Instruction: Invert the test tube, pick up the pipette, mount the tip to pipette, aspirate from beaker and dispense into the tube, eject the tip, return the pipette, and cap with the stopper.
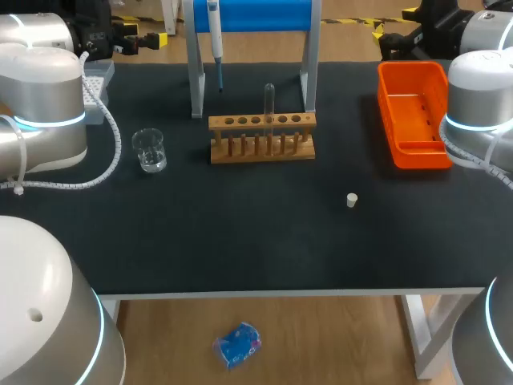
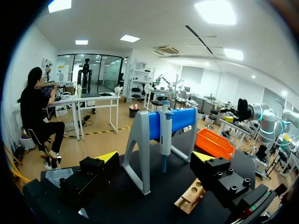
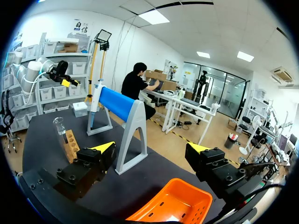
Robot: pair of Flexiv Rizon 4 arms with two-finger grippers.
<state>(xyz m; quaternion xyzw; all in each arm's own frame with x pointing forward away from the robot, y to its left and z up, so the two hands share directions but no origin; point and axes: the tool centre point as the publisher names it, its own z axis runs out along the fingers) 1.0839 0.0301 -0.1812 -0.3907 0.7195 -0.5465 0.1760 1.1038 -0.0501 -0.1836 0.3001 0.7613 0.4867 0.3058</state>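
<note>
The black counter [image 1: 240, 241] carries everything, with the left arm [image 1: 44, 104] over its left edge and the right arm [image 1: 481, 96] over its right edge. At the back middle stands a grey frame with a blue bar [image 1: 256, 12]. An orange bin [image 1: 413, 116] sits at the right, under the right claw [image 3: 152, 148], whose fingers are spread wide with nothing between them. The left claw [image 2: 156, 157] is likewise wide and holds nothing. A wooden rack [image 1: 262, 136] sits in front of the frame, and a pale tip box [image 1: 98, 80] lies at the back left. The pipette [image 1: 214, 32] hangs on the bar. The beaker [image 1: 149, 150] stands left of the rack, the test tube [image 1: 269, 104] upright in the rack. The stopper [image 1: 351, 200] lies apart, near the front right.
</note>
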